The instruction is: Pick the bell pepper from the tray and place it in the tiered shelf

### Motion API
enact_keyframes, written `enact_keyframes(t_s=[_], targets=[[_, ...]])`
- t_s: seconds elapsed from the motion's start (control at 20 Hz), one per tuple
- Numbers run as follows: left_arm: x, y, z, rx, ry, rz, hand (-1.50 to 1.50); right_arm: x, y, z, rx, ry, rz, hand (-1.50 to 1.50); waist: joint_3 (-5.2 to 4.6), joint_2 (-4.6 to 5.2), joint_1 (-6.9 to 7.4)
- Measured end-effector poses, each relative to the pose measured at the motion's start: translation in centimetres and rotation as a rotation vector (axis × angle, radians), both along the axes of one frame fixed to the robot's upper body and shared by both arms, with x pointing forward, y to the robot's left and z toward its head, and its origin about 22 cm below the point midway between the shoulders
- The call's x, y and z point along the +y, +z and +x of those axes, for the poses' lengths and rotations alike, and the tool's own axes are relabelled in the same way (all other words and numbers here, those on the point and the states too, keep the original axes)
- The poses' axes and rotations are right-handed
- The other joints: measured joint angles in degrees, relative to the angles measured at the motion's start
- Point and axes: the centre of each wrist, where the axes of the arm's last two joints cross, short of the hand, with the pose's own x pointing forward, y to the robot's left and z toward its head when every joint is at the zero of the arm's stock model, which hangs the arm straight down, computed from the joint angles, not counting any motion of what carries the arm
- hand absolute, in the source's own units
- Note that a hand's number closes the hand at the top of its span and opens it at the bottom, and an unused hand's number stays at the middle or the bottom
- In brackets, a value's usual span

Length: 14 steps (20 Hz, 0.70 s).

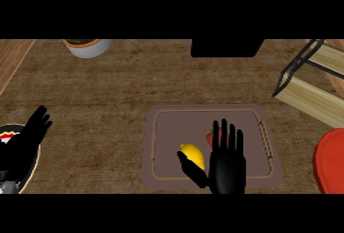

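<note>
Right hand [227,157] spread above the tray [161,150], nothing held.
Red bell pepper [209,135] lies mid-tray, beside a lemon [193,154]; shift the fingers onto it, avoiding the lemon. Tiered shelf [312,86] waits far right.

Red bell pepper [193,154] lying on brown tray [161,136].

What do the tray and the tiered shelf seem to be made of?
The tray looks like matte brown plastic or wood: flat dull surface with a thin lighter line inside its rim. The tiered shelf seems to have pale wooden boards with visible grain, held in a thin black frame, probably metal.
</note>
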Motion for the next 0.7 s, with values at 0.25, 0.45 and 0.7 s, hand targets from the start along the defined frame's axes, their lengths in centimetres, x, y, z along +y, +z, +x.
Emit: enact_keyframes(t_s=[0.25,0.45,0.7], targets=[[0.0,-0.4,0.0,-0.007,-0.012,-0.002,0.00,2.1,3.7,0.9,0.092,-0.059,-0.134,-1.50,0.26,0.34,0.88],[-0.6,-0.3,0.5,-0.010,-0.013,-0.002,0.00,2.8,5.5,1.9,0.113,-0.045,-0.157,-1.50,0.37,0.50,1.10],[-0.8,-0.8,0.3,-0.013,-0.015,-0.004,0.00,2.1,5.7,3.0,0.151,-0.060,-0.169,-1.50,0.42,0.46,1.04]])
